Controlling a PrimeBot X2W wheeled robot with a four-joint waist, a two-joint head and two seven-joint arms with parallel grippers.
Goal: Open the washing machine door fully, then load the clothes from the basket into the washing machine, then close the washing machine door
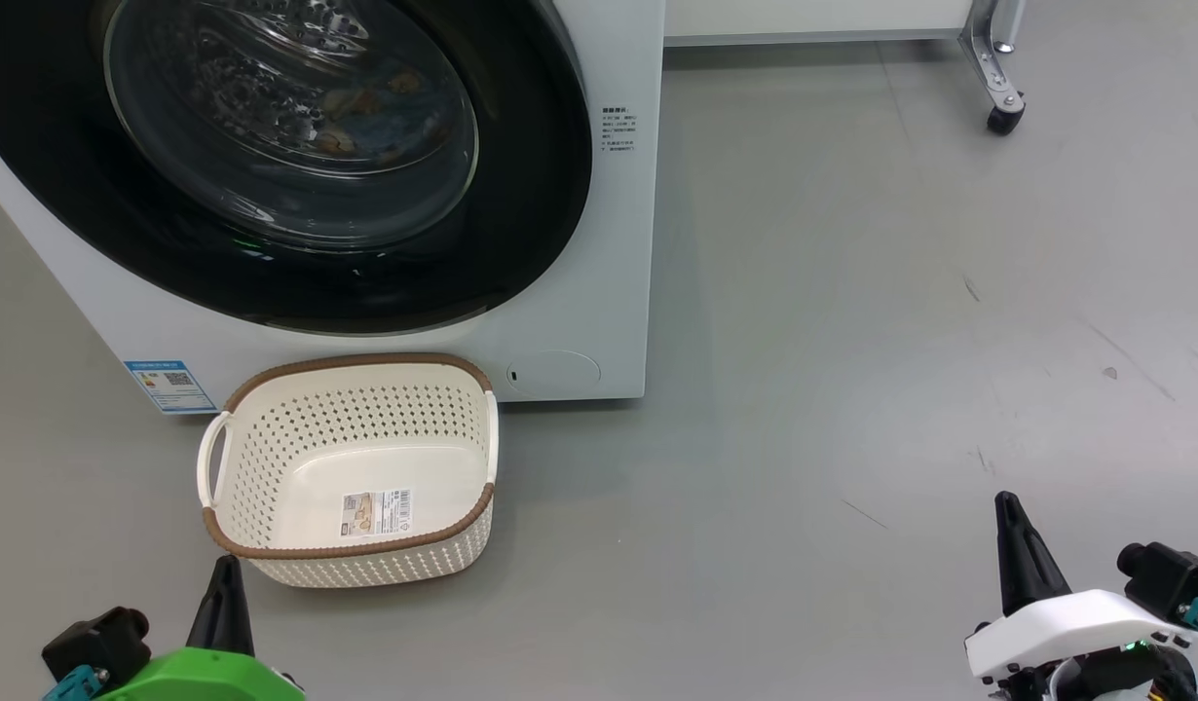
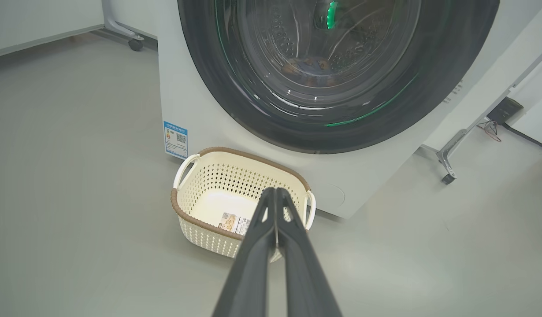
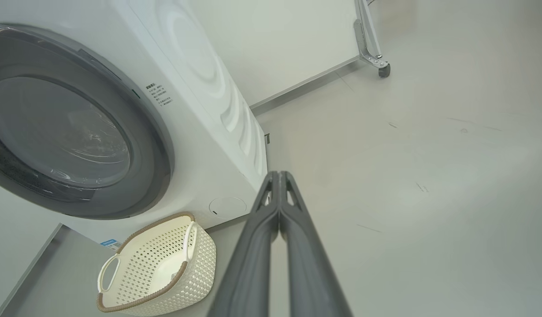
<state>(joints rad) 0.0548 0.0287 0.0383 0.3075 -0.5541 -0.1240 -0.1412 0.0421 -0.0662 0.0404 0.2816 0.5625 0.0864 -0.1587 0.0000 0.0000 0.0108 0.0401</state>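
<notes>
Task seems done: washing machine door (image 1: pixel 521 195) closed, clothes (image 1: pixel 365 107) inside; basket (image 2: pixel 235 155) empty just ahead of left gripper (image 2: pixel 275 191); its jaws and those of right gripper (image 3: pixel 279 175) pressed together; nothing more needed.

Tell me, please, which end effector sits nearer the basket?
The left end effector, on the green wrist, with its tip almost at the basket; the right end effector, white-wristed, is far off sideways.

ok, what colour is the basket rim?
Brown, woven-look rim on the cream perforated basket; clearest in the head view.
</notes>
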